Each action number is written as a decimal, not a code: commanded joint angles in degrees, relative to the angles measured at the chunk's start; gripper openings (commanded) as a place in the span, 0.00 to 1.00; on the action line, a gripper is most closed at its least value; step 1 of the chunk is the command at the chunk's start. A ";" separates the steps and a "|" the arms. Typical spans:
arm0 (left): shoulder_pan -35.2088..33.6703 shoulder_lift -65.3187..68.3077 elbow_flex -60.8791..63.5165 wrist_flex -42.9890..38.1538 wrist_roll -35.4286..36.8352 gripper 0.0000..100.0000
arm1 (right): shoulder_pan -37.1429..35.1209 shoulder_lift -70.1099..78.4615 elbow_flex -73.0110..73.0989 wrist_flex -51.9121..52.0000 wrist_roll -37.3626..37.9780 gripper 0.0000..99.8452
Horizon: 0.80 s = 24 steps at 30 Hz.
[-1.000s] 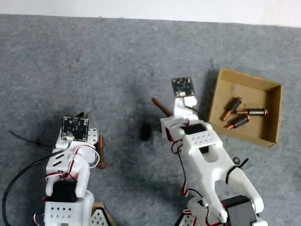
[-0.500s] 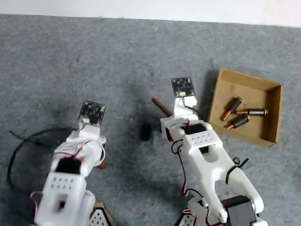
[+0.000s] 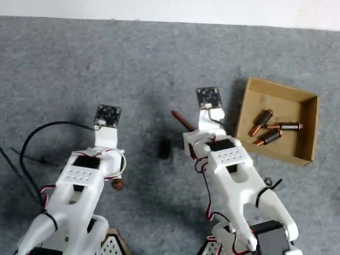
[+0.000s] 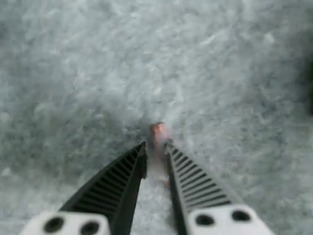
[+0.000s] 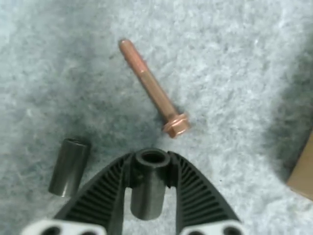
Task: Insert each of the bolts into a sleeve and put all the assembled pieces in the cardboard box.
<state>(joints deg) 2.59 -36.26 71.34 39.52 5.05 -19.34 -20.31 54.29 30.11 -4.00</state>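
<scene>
My left gripper (image 4: pixel 155 147) has its fingers part open around a copper bolt (image 4: pixel 157 132), whose tip pokes out past them. From above, this bolt's head (image 3: pixel 118 184) shows beside the left arm. My right gripper (image 5: pixel 149 157) is shut on a dark sleeve (image 5: pixel 148 188), open end facing out. Just beyond it a second copper bolt (image 5: pixel 152 88) lies on the grey mat (image 3: pixel 182 121). A loose dark sleeve (image 5: pixel 69 167) (image 3: pixel 165 149) lies beside the right gripper. The cardboard box (image 3: pixel 243 109) at the right holds three assembled pieces (image 3: pixel 268 138).
A black cable (image 3: pixel 32 138) loops beside the left arm, above a thin black tie (image 3: pixel 32 158). A corner of the box (image 5: pixel 303 171) shows in the right wrist view. The mat's far edge meets a white wall (image 3: pixel 170 8).
The left arm has swung forward and to the right, stretching out over the bolt that lay beside it. The right arm has barely shifted, still holding the sleeve.
</scene>
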 commanded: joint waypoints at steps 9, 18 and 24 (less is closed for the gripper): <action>2.51 0.31 -1.54 -0.70 0.70 0.18 | 1.36 -2.24 -0.22 -1.63 0.53 0.00; 4.79 0.31 -3.03 4.92 7.12 0.18 | 1.36 -2.24 -0.13 -1.63 0.53 0.00; 4.79 0.75 -3.38 6.68 6.95 0.18 | 1.36 -2.24 -0.13 -1.63 0.53 0.00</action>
<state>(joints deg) 6.81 -35.65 70.37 45.58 11.65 -18.55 -20.31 54.29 30.11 -4.00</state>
